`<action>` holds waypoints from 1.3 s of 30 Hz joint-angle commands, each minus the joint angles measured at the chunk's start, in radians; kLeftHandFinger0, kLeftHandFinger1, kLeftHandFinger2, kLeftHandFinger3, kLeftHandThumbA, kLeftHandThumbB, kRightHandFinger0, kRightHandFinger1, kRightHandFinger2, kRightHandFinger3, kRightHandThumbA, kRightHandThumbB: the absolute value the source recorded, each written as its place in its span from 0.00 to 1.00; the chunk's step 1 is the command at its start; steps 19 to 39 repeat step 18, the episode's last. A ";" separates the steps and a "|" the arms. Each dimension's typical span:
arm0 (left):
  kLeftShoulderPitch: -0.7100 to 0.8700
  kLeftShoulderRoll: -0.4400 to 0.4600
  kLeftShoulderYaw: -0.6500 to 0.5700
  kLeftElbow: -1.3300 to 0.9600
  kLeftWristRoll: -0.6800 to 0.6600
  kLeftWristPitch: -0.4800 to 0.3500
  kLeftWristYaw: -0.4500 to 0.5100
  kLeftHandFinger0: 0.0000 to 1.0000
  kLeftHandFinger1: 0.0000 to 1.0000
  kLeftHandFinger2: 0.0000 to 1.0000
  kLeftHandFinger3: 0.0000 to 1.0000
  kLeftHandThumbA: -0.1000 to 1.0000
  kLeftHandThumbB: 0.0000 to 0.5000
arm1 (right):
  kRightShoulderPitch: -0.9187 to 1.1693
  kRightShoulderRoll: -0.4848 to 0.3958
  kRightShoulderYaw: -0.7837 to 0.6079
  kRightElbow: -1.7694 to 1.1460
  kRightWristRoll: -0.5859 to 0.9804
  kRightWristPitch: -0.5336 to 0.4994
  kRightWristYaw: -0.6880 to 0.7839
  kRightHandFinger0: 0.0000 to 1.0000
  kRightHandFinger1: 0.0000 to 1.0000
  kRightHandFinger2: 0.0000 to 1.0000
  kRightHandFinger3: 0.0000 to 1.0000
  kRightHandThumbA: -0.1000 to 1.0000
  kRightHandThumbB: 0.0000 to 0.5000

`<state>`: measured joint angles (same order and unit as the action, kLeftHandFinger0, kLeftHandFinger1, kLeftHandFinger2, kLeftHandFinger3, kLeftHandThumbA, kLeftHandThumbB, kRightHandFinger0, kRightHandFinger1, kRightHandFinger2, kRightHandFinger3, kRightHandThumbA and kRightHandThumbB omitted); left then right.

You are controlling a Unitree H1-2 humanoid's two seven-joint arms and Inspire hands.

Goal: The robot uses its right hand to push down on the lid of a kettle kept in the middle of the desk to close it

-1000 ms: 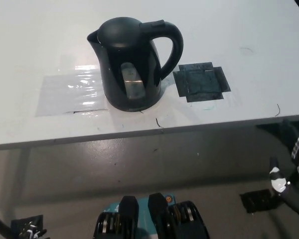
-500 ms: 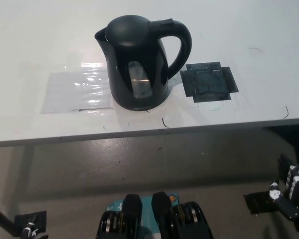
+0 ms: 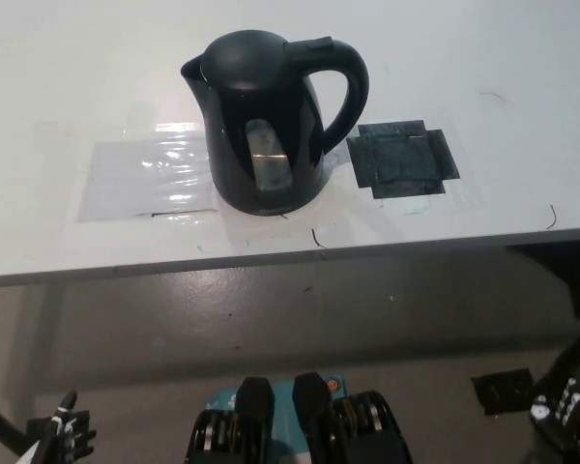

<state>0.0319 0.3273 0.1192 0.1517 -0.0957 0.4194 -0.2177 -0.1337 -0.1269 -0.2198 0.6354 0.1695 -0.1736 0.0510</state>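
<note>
A black electric kettle (image 3: 269, 126) stands upright in the middle of the white desk (image 3: 483, 58), spout to the left and handle (image 3: 346, 77) to the right. Its domed lid (image 3: 244, 50) lies down flat on the body. My black right hand (image 3: 565, 418) hangs low at the bottom right corner, below the desk edge and far from the kettle. Only a small part of it shows. A sliver of my left hand (image 3: 60, 433) shows at the bottom left, also below the desk. Neither hand touches anything.
A black taped patch (image 3: 404, 159) lies just right of the kettle, and a shiny clear sheet (image 3: 147, 179) just left of it. The desk's front edge (image 3: 271, 259) runs across the middle, with grey floor and a black square (image 3: 503, 390) beneath.
My right hand has sunk lower toward the bottom right corner. More of the left hand shows at the bottom left. The camera shifted slightly; the kettle stays in place.
</note>
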 commanded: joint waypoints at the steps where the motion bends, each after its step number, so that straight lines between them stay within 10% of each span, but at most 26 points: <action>1: -0.012 0.032 0.007 -0.005 -0.008 -0.007 -0.013 1.00 1.00 1.00 1.00 1.00 0.24 | -0.033 -0.002 -0.037 0.005 0.093 -0.097 0.065 1.00 1.00 1.00 1.00 0.00 0.00; 39: -0.012 0.032 -0.008 0.010 -0.001 -0.008 -0.013 1.00 1.00 1.00 1.00 1.00 0.26 | -0.005 -0.009 -0.039 -0.014 0.089 -0.094 0.066 1.00 1.00 1.00 1.00 0.00 0.00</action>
